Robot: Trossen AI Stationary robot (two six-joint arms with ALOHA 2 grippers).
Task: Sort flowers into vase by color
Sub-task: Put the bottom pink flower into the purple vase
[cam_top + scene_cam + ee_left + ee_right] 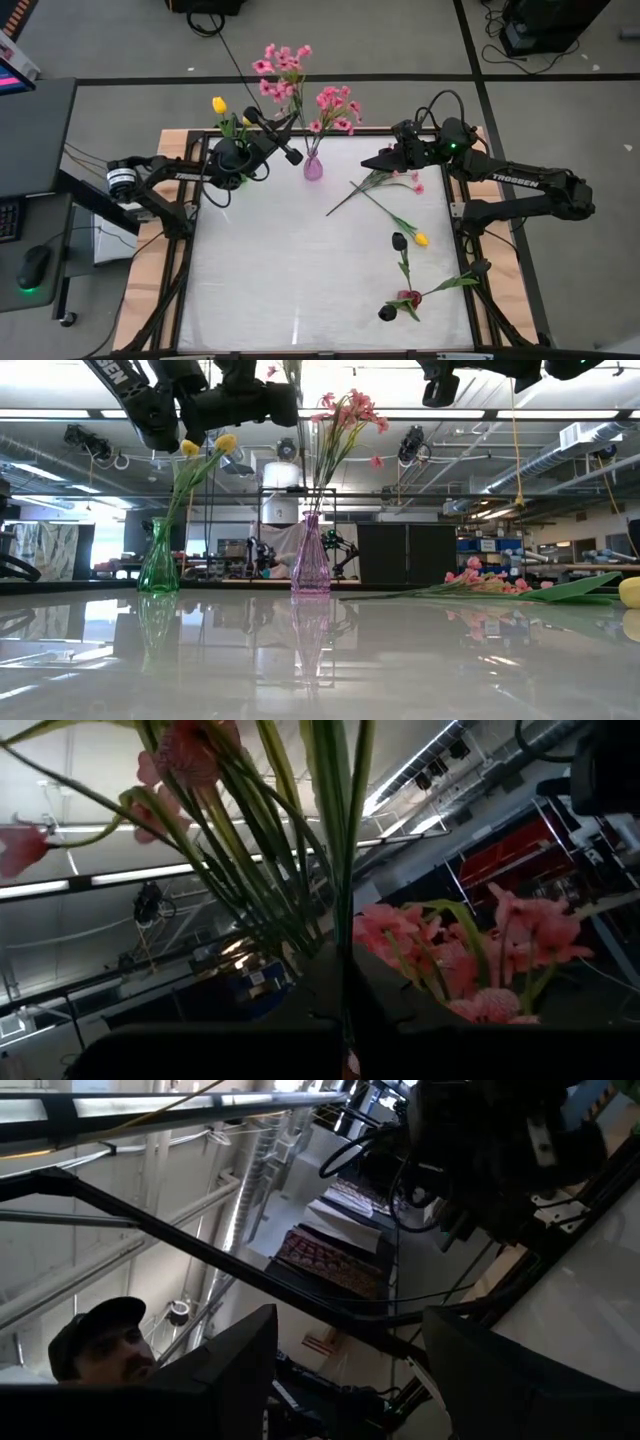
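Green stems (340,870) fill the left wrist view, pinched in the left claw (291,152) above the pink vase (313,167); right claw (372,163) gapes wide over the glossy white desk (280,270).

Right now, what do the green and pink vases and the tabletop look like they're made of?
Green vase and pink vase: clear tinted glass or plastic, since the room behind shows through them. Tabletop: a smooth, glossy white surface that mirrors both vases; material unclear.

Pink blossom sprays (285,70) stand upright in the purple vase (313,167) at twelve o'clock; yellow tulips (219,105) fill the green vase (158,563) toward eleven. One pink spray (385,180) lies flat at two. A yellow tulip lies toward four, where dark tulips (399,241) stand in a small dark-red vase.
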